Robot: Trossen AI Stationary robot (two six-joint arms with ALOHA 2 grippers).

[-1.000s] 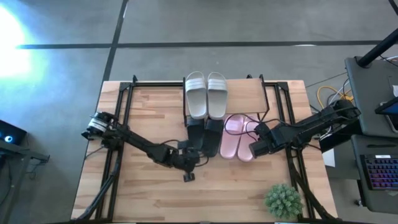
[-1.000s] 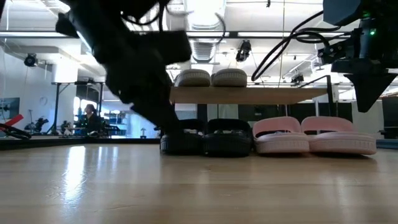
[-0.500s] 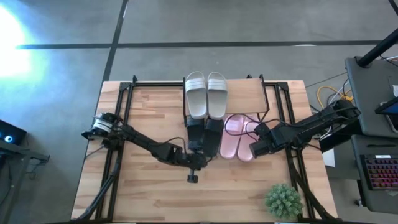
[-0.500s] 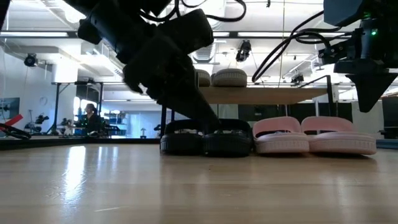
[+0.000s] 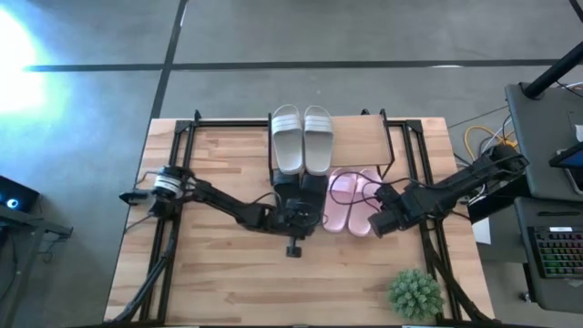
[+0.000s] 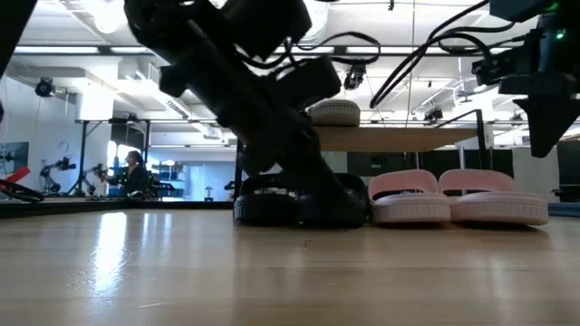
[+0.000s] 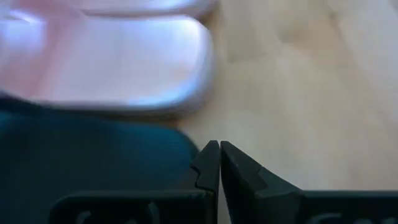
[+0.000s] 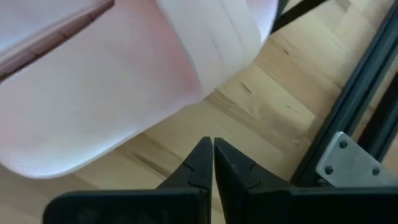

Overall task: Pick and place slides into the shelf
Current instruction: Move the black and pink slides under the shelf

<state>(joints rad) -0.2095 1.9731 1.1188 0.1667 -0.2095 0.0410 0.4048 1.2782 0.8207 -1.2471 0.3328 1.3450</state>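
Nudging: black slides (image 5: 301,196) on the table under the shelf (image 5: 364,137); grey pair (image 5: 302,137) sits on top.
Left gripper (image 5: 293,219): fingers closed, empty, against black heels.
Right gripper (image 5: 379,220): closed, beside pink slides (image 5: 349,199).
Next: probably push both pairs further under.

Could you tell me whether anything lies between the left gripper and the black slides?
Nothing visible does. The left gripper, fingers shut, sits right at the near end of the black slides, beside the pink slides; bare tabletop surrounds it.

No text, label, brand, number or sign can be read anywhere.
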